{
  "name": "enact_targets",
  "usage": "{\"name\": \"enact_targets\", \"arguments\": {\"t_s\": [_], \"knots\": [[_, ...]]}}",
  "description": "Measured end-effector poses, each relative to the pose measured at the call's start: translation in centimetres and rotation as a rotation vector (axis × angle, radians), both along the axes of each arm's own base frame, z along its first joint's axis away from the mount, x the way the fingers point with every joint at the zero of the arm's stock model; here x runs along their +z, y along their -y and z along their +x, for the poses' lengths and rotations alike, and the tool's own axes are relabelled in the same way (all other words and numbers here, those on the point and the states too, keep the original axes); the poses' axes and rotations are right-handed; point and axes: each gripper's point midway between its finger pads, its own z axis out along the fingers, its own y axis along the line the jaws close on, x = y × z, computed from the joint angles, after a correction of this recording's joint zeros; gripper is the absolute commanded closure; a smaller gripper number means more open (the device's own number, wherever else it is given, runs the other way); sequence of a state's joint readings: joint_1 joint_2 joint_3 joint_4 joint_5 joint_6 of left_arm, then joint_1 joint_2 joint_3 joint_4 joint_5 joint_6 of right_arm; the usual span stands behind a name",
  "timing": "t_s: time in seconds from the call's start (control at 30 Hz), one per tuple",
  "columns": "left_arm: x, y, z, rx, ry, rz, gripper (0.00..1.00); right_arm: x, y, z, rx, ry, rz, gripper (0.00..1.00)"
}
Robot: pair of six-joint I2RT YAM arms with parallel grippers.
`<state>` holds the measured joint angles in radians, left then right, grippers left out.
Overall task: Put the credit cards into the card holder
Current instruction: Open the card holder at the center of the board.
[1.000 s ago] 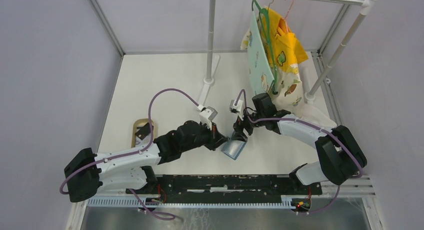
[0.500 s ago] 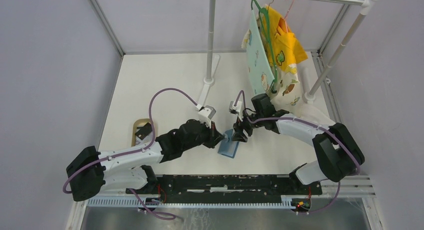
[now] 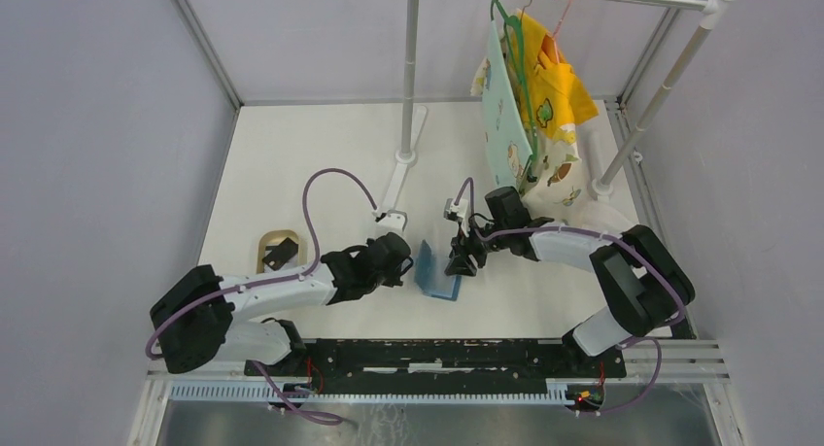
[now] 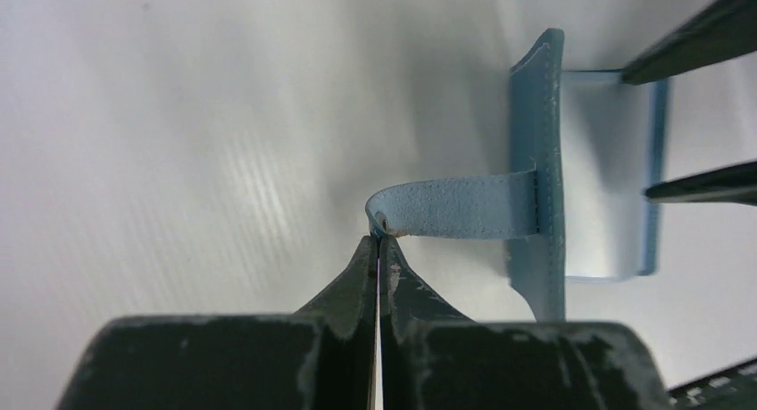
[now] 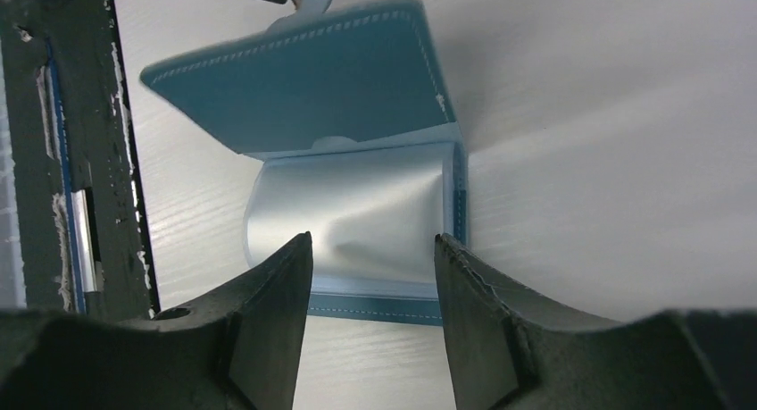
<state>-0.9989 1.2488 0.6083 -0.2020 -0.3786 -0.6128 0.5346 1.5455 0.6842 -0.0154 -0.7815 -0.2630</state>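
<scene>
Holder open between my two grippers
My left gripper (image 4: 378, 246) pinches the suede-like strap (image 4: 455, 206) of the stitched blue holder (image 5: 303, 79); right gripper (image 5: 373, 249), spread, straddles its glossy clear sleeve (image 5: 357, 205) just ahead.

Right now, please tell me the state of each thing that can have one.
card holder: open, flap raised.
left fingers: shut on the strap.
right fingers: apart, above the clear sleeve.
credit cards: lying in the tan tray.
clothes: hanging.

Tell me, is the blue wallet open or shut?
Open: the left gripper pinches the strap of the wallet, holding its flap off the clear pockets.
</scene>
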Motion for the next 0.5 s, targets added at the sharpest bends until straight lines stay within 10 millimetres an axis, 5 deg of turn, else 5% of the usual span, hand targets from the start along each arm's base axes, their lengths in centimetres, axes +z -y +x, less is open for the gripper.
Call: {"name": "enact_targets", "arguments": {"t_s": [0.23, 0.5], "knots": [[-3.0, -2.5, -0.3, 0.083, -0.07, 0.161, 0.98, -0.6, -0.6, -0.9, -0.033, -0.078, 0.062, 0.43], [-3.2, -3.3, -0.8, 0.1, -0.099, 0.196, 0.94, -1.9, -0.7, 0.0, -0.085, -0.064, 0.004, 0.67]]}}
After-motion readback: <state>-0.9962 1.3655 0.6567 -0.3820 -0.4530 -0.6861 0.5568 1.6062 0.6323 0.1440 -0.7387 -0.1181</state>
